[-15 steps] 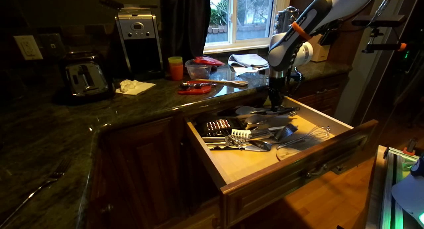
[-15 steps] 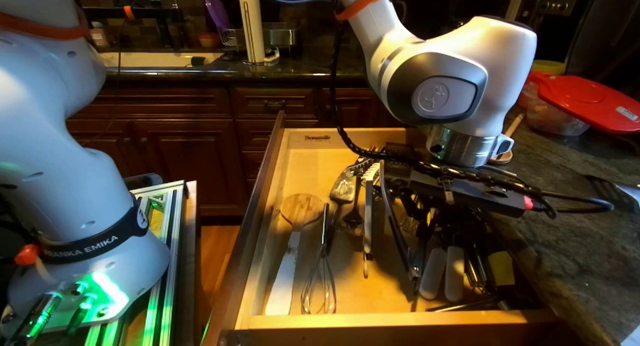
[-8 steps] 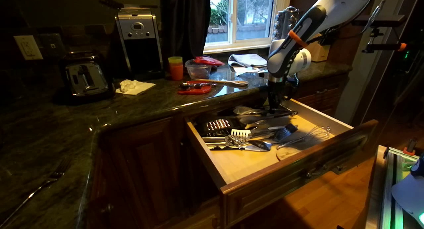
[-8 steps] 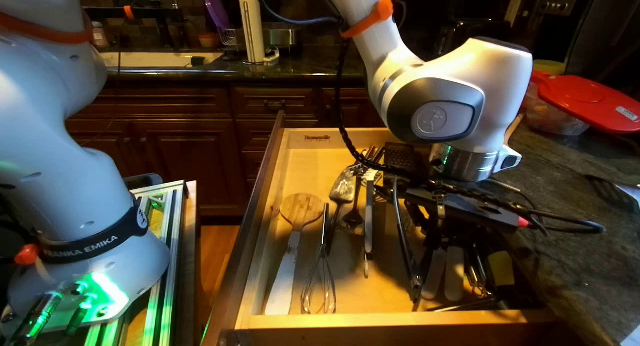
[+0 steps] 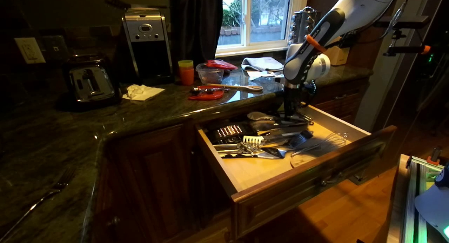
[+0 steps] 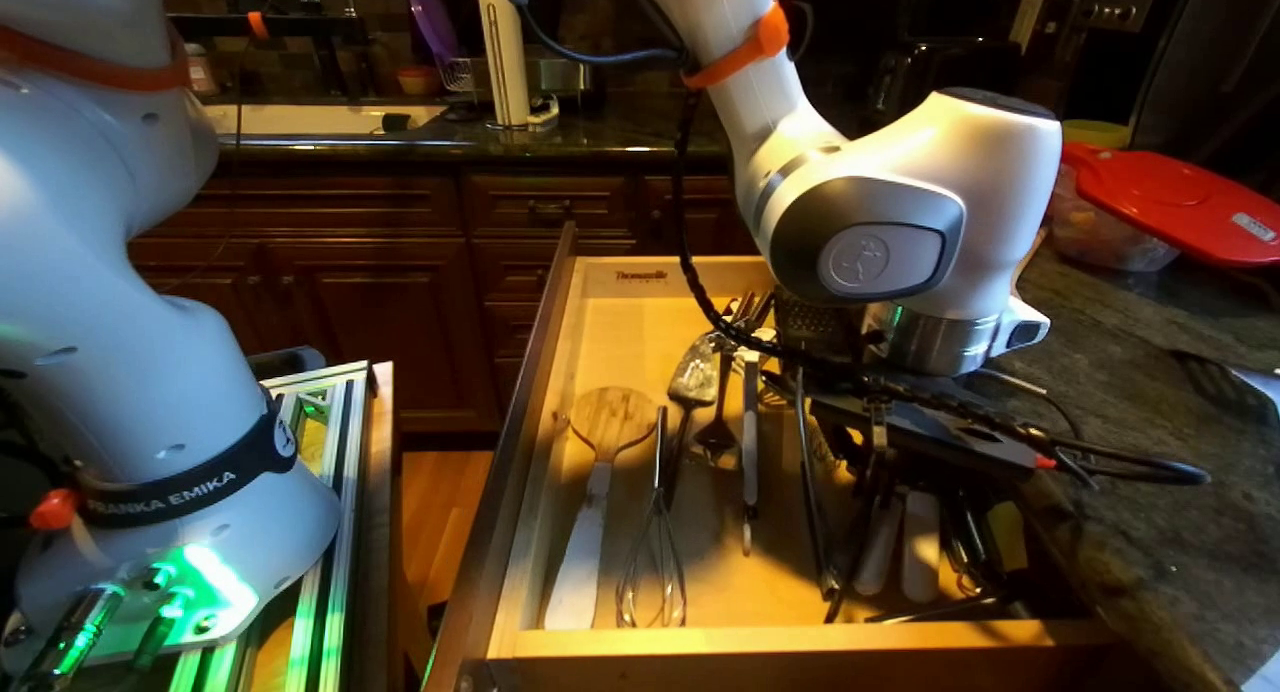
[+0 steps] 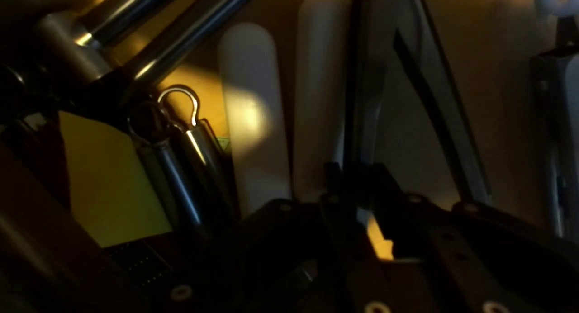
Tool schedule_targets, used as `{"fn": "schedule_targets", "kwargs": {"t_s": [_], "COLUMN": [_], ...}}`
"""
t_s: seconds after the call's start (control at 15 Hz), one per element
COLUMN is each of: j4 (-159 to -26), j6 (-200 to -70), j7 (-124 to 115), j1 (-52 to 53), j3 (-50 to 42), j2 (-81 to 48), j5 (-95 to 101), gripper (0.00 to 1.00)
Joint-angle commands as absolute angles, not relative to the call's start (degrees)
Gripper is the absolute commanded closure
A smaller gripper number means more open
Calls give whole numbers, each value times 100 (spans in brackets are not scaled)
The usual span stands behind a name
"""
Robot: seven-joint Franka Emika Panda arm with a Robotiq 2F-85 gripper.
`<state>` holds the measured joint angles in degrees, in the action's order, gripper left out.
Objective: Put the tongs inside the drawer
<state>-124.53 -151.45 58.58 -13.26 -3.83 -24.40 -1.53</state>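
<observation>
One pair of tongs (image 7: 445,105) is held low inside the drawer (image 5: 287,197), one leg clamped between the fingertips of the end effector (image 7: 356,176); whether the drawer's bottom is touched cannot be told. In the wrist view, the tongs are spread in a V, the hinge set toward the top and the second leg left outside the grip. Two white handles (image 7: 255,123) are seen just beside the clamped leg, and a dim yellow piece (image 7: 113,182) is shown farther off. Partly hidden in both exterior views, the end effector is carried by the arm (image 6: 920,202) and pointed down into the rear of the drawer, near the edge of the dark surface (image 5: 151,111). Close to the drawer's front panel, a paddle (image 6: 612,422) and a whisk (image 6: 657,502) are laid side by side; toward a side wall, a grater (image 5: 229,131) is seen. On the surface, a toaster (image 5: 92,83), a coffee maker (image 5: 149,30), a wooden spoon (image 5: 249,87) and a towel (image 5: 263,64) are placed, with a fork (image 5: 55,191) laid well apart.
</observation>
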Motion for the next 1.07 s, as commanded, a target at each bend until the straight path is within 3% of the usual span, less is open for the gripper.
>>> {"fn": "schedule_targets", "kwargs": {"t_s": [0.0, 0.4, 0.73, 1.0], "j4": [-12643, -13283, -13716, -13933], "j6": [-15158, -15161, -14811, -13780], "j7": [5958, 6078, 6240, 5677], "j1": [-1522, -1779, -1851, -1596], "j3": [-170, -65, -265, -672], "j2": [-2212, -1557, -572, 265], "j5": [-127, -369, -645, -57], "gripper": [47, 2, 0, 1]}}
